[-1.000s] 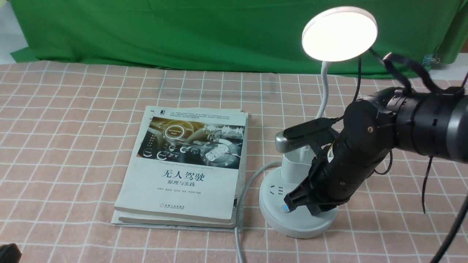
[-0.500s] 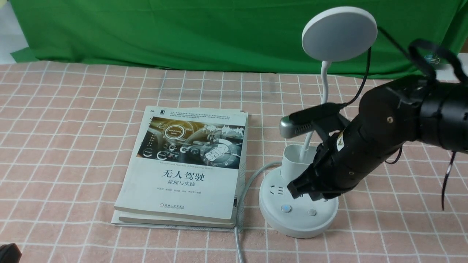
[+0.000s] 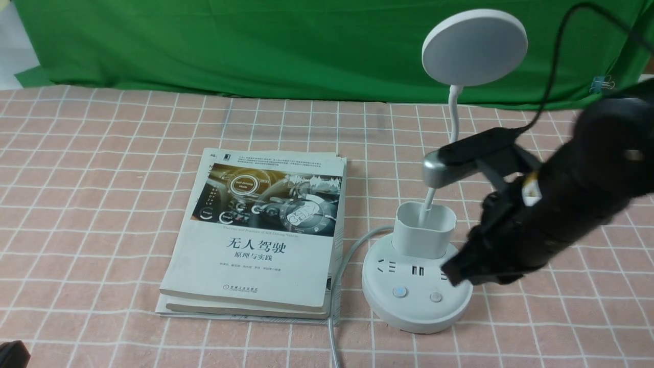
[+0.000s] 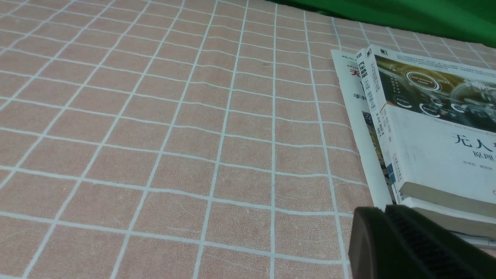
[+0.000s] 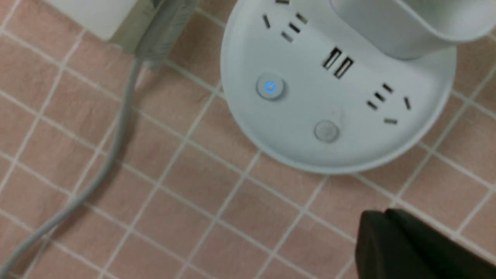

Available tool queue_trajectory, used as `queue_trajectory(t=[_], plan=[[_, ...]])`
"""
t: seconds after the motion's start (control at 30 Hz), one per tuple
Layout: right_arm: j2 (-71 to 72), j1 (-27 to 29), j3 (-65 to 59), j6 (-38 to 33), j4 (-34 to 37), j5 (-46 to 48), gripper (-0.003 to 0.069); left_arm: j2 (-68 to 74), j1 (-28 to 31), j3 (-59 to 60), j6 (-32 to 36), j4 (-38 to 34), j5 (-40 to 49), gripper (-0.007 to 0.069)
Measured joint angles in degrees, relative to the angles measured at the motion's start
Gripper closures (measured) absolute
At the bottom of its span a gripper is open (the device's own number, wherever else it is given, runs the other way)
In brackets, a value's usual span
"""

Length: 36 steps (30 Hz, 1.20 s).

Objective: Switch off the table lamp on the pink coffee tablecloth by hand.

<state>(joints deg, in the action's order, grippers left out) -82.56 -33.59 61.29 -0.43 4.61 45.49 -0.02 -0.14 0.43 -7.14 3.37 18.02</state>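
The white table lamp (image 3: 416,283) stands on the pink coffee tablecloth (image 3: 102,179) at the right; its disc head (image 3: 474,47) is dark. The round base (image 5: 337,97) carries sockets, a blue-lit button (image 5: 270,87) and a grey button (image 5: 326,131). My right gripper (image 3: 452,271), the hand, is shut and empty, raised just right of the base and apart from it; its black tip (image 5: 381,217) shows in the right wrist view. My left gripper (image 4: 383,211) is shut and empty, low over the cloth by the books.
A stack of books (image 3: 260,235) lies left of the lamp, also in the left wrist view (image 4: 426,128). A grey cable (image 3: 334,317) runs from the base toward the front edge. A green cloth (image 3: 255,46) hangs at the back.
The lamp head was lit one second ago and is now dark. My right gripper lifted off the blue-lit button and moved back to the right and up.
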Motion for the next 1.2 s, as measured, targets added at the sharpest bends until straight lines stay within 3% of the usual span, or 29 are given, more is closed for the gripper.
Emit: queue_trajectory(t=[0.43, 0.8, 0.93, 1.03, 1.13, 1.2], plan=[[26.1, 0.0, -9.7, 1.0, -0.1, 1.1, 0.0592, 0.0, 0.0, 0.0, 0.0, 0.0, 0.0, 0.0618], [34.7, 0.4, -11.4, -0.6, -3.3, -2.1, 0.0624, 0.0, 0.0, 0.0, 0.0, 0.0, 0.0, 0.0618], [41.6, 6.1, -17.4, -0.7, -4.1, -7.1, 0.0623, 0.0, 0.0, 0.0, 0.0, 0.0, 0.0, 0.0618], [51.1, 16.2, -29.9, -0.8, -4.6, -16.1, 0.0623, 0.0, 0.0, 0.0, 0.0, 0.0, 0.0, 0.0618], [56.4, 21.2, -36.8, -0.8, -4.6, -22.1, 0.0623, 0.0, 0.0, 0.0, 0.0, 0.0, 0.0, 0.0618], [65.4, 28.1, -46.3, -0.8, -4.6, -28.1, 0.0623, 0.0, 0.0, 0.0, 0.0, 0.0, 0.0, 0.0618]])
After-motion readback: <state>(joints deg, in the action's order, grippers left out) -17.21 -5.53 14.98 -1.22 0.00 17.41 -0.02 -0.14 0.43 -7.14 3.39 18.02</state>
